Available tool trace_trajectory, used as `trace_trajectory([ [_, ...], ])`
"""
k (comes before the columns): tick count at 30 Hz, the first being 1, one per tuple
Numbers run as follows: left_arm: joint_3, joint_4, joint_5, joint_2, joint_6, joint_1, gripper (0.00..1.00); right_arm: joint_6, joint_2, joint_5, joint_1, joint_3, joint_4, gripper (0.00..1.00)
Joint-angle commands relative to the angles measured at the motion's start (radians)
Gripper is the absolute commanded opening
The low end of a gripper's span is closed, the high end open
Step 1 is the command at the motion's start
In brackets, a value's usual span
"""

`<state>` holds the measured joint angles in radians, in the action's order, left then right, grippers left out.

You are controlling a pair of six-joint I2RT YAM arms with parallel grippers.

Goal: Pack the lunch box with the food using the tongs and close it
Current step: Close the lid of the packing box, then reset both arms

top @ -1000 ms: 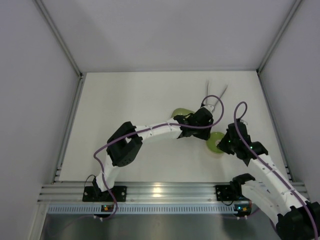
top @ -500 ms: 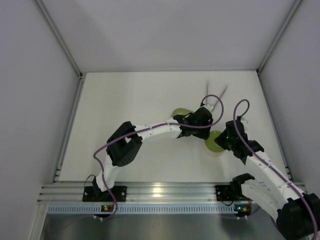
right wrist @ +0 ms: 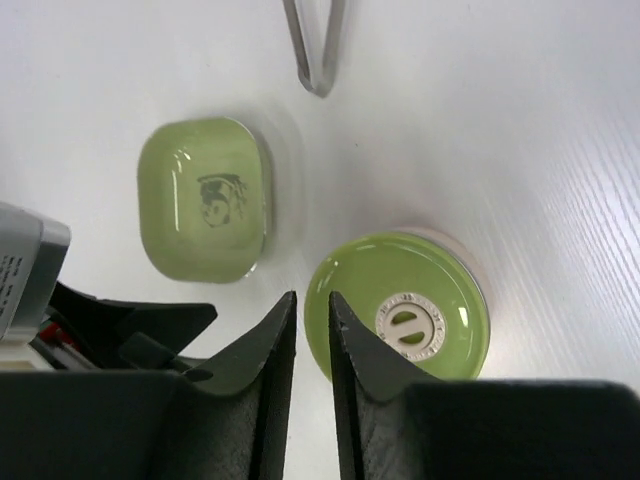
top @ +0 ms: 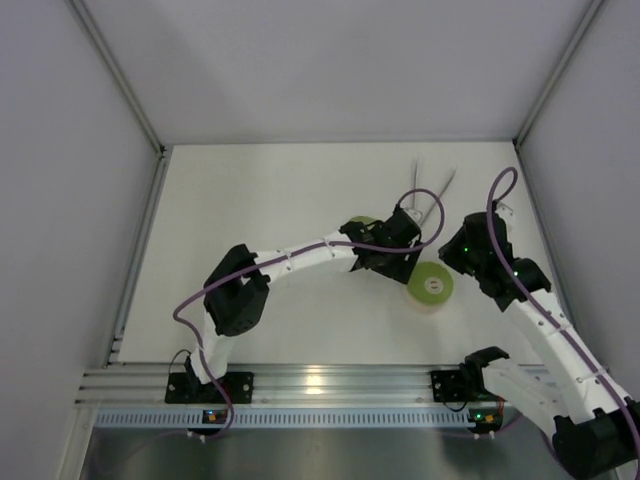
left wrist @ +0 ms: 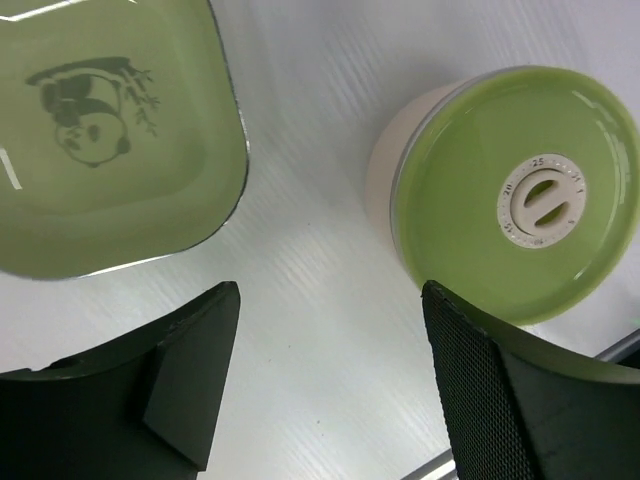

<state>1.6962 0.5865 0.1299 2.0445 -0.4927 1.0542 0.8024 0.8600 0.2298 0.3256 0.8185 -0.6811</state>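
The lunch box [top: 430,287] stands on the table with its light-green lid [left wrist: 520,200] seated on the beige tub [right wrist: 400,300]. My left gripper [left wrist: 330,300] is open just left of it, its fingers over bare table and touching nothing. My right gripper [right wrist: 312,300] hovers above the box, its jaws a narrow slit apart and empty. In the top view the left gripper [top: 402,262] and right gripper [top: 462,256] flank the box. The silver tongs [top: 415,180] lie beyond, their joined end [right wrist: 318,88] pointing toward the box. No food shows.
A light-green rounded-square dish [top: 362,224] with a panda print lies left of the box [left wrist: 100,140], also in the right wrist view [right wrist: 205,195]. White walls and metal rails bound the table on three sides.
The left gripper has opened beside the lunch box. The right gripper has let go and lifted off the lid, its jaws parting slightly. The lid now shows whole.
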Motion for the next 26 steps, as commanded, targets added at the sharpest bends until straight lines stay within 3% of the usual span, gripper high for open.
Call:
trace_trajectory([
  [1,0.109,0.105,0.099,-0.138,0.049,-0.002,0.79,-0.055,0.016,0.037,0.015,0.108,-0.028,0.20],
  [3,0.131,0.122,0.152,-0.187,0.051,-0.013,0.85,-0.074,0.022,0.019,0.016,0.136,-0.009,0.25],
  [6,0.102,0.125,0.194,-0.282,0.039,-0.051,0.94,-0.109,0.027,0.009,0.015,0.169,0.023,0.44],
  [7,0.064,0.124,0.200,-0.312,0.036,-0.065,0.97,-0.132,0.028,0.006,0.015,0.188,0.043,0.56],
  [9,0.013,0.101,0.221,-0.401,0.031,-0.114,0.98,-0.152,0.031,0.008,0.015,0.206,0.060,0.66],
  [10,-0.036,0.098,0.232,-0.430,0.029,-0.132,0.99,-0.175,0.036,0.006,0.015,0.226,0.077,0.78],
  [13,-0.111,0.078,0.284,-0.549,0.008,-0.212,0.99,-0.207,0.056,0.006,0.015,0.264,0.109,0.99],
  [18,-0.274,0.022,0.264,-0.682,-0.021,-0.362,0.99,-0.241,0.091,-0.009,0.015,0.310,0.144,0.99],
  [26,-0.288,0.026,0.255,-0.686,-0.035,-0.393,0.99,-0.264,0.119,-0.012,0.015,0.315,0.183,1.00],
])
